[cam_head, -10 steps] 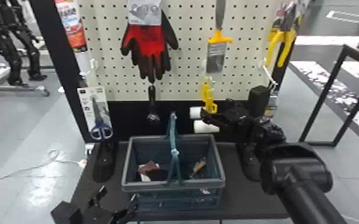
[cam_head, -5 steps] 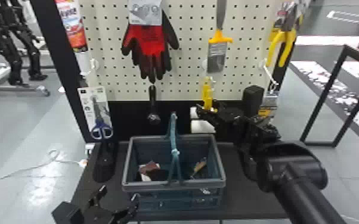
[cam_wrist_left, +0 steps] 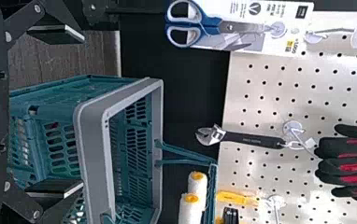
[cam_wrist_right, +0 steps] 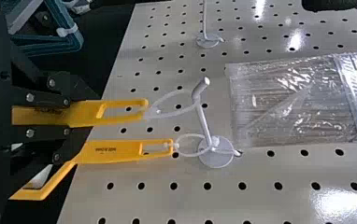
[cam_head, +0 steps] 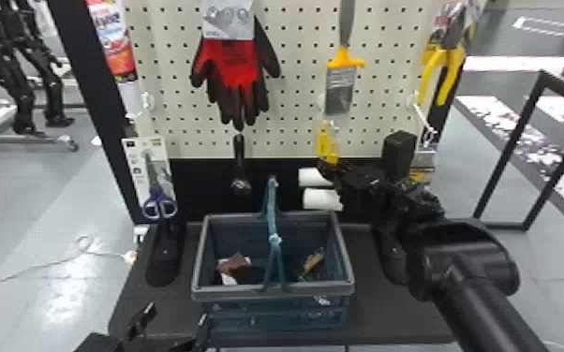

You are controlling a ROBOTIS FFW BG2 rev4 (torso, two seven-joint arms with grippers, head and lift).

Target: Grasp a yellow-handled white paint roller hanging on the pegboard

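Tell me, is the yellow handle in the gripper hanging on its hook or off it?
Hanging on: the white loop of the yellow handle circles the hook, with the right gripper pinching that handle.

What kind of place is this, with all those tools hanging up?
Probably a hardware shop display, maybe a mock one: a pegboard hung with a glove, a paintbrush and packaged scissors, and a shopping basket below.

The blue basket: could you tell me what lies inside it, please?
Inside the blue basket lie a dark reddish item and a brown-handled item; its front wall and handle hide the rest.
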